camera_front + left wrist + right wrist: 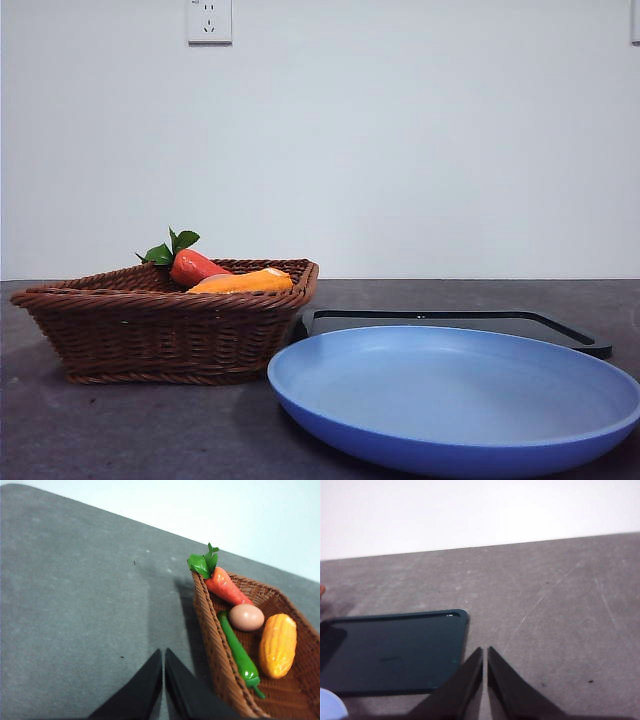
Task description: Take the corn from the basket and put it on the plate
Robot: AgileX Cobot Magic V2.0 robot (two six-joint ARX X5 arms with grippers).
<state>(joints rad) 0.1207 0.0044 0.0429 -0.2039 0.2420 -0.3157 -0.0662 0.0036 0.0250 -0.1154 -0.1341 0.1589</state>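
Front view, left to right. The basket sits at lower left on the dark grey table. The corn lies inside it, showing just above the braided rim on the basket's right side. The carrot leans behind the corn, its green leaves poking up over the rim. Right of the basket, the black tray lies flat at centre right. The plate fills the lower right in front of the tray, nothing on it. A wall socket shows at the top left on the white wall.

Neither of my arms appears in the front view.

Left wrist view: my left gripper hangs over bare table beside the basket, jaws pressed together, holding nothing. In the basket I see the carrot, an egg, a green pepper and the corn side by side.

Right wrist view: my right gripper hangs over bare table near the tray's corner, jaws together, holding nothing.
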